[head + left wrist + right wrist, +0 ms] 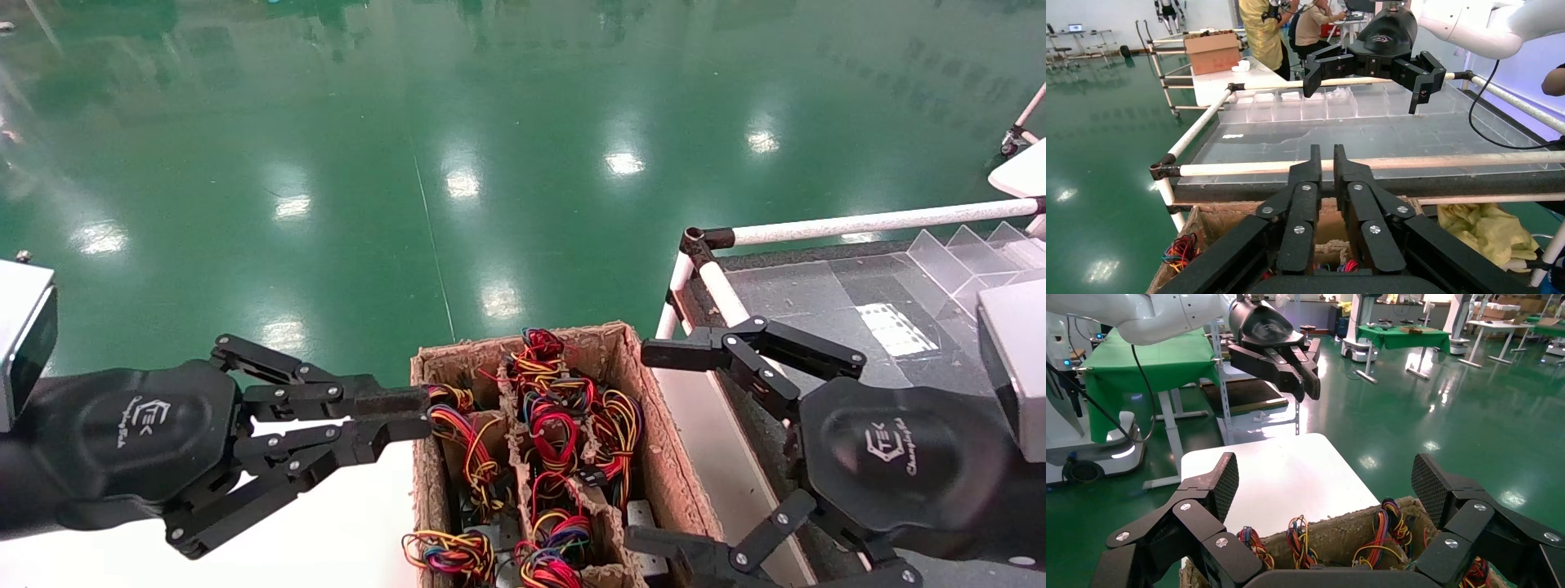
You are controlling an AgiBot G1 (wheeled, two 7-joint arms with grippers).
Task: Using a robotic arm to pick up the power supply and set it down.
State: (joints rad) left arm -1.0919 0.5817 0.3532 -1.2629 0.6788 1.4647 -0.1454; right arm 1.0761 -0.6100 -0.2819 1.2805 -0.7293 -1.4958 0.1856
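Pickup not begun: right pincer (666, 445) spread wide over cardboard box (666, 482), left pincer (404, 414) together, w/ power supply (641, 518) untouched.

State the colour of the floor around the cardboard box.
Glossy green floor, shown best in the head view.

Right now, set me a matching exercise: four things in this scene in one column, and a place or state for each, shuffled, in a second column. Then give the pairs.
Things:
1. left hand
2. right hand
3. cardboard box
4. clear dividers

Places or states:
A. fingers spread wide apart
B. stands on the railed table, at its far side
C. fingers nearly closed, holding nothing, at the box's left edge
D. filled with bundles of coloured wires

Pairs: 1-C, 2-A, 3-D, 4-B
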